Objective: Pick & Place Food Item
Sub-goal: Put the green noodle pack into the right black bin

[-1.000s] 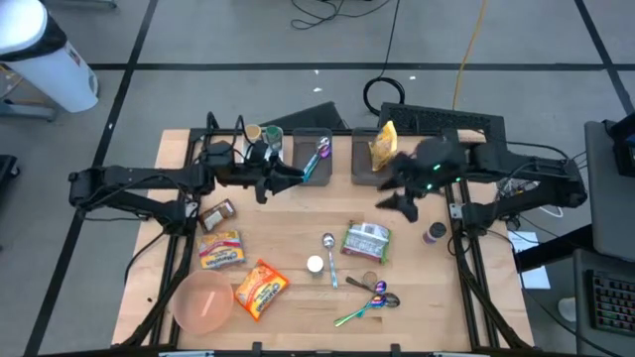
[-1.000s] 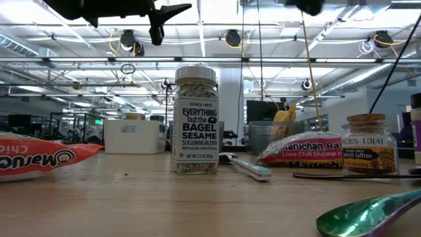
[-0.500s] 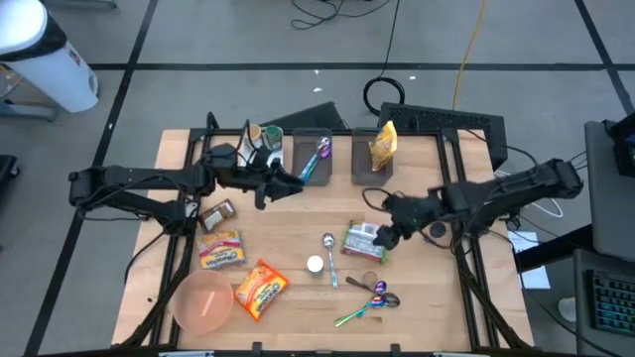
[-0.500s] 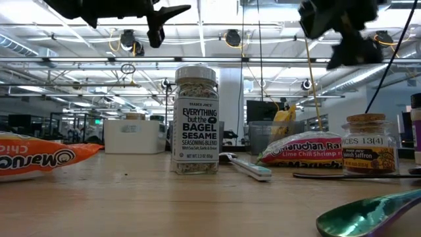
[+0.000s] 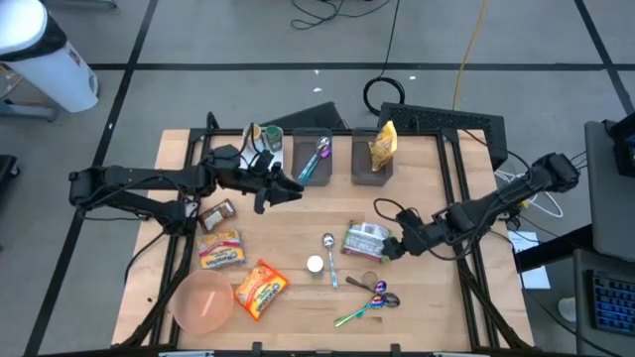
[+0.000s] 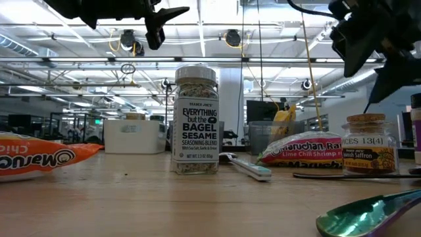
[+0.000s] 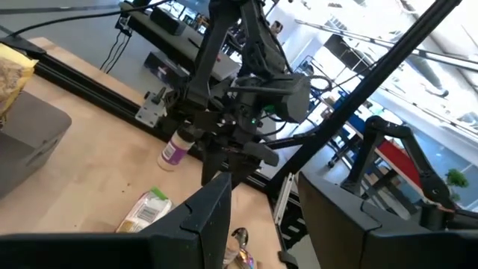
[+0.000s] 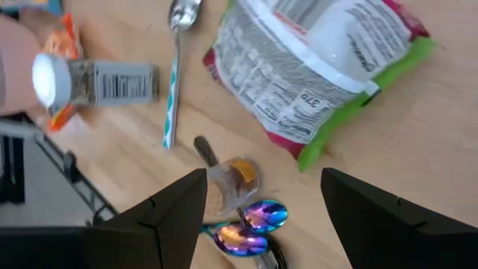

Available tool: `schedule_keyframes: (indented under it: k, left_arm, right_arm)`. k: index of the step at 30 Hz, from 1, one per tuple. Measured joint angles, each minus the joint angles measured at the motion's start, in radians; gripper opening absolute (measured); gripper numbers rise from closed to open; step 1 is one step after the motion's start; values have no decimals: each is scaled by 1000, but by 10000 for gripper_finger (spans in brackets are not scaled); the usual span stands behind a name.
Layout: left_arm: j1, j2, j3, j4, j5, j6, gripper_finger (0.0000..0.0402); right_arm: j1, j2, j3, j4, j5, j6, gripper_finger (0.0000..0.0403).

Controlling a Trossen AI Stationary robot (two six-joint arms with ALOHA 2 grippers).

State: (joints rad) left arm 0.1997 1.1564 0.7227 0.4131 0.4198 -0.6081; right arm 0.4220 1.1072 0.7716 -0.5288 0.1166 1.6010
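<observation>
1. Hovering right of centre in the high view, the right gripper [image 5: 394, 248] spreads its jaws wide and empty, just beside the green-edged, crinkled plastic ramen packet [image 5: 364, 241]

2. Lying flat on the wooden table [image 5: 298, 213], the packet sits immediately left of those jaws, its long axis running roughly left to right

3. Waiting at upper left, the left gripper [image 5: 290, 188] stands half-open and empty, clearly farther away

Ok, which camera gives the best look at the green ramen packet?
The right wrist view: the ramen packet is large at its upper right, label readable. The high view shows it small beside the right claw; the low view shows its printed front, but smaller.
</observation>
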Motion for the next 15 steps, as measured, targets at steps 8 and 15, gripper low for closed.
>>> schedule_keyframes:
  k: [8,15]
  left_arm:
    - [0,0,0,1,-1,1,163]
    - [0,0,0,1,-10,-1,163]
  right_arm:
    - [45,28,-42,5,105,114,256]
    - [45,96,-44,54,126,130,256]
